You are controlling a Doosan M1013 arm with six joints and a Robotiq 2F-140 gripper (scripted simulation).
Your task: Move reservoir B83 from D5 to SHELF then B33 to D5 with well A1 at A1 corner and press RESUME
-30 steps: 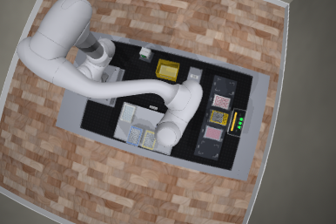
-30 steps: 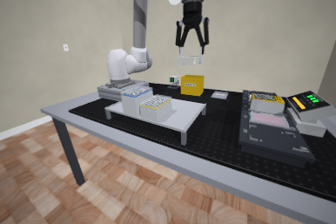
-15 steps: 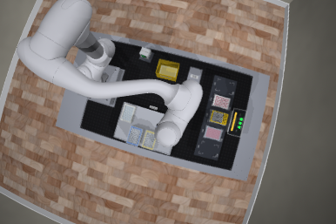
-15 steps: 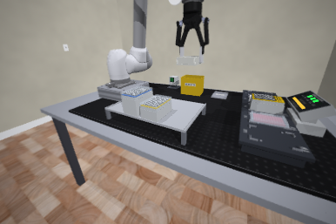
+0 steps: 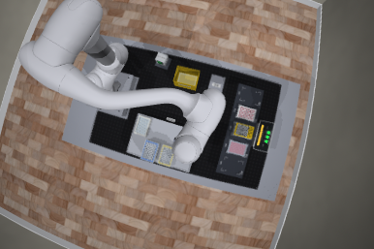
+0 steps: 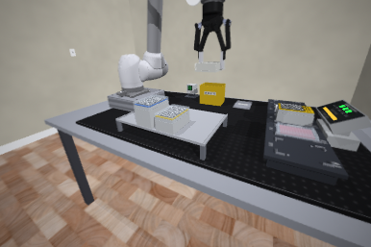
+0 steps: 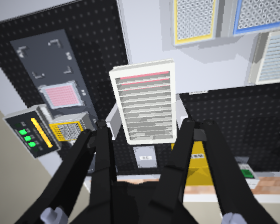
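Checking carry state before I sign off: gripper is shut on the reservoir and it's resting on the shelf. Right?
Not resting. The gripper is shut on the reservoir, but it hangs in the air, well above the shelf, touching nothing else. The exterior view shows it.
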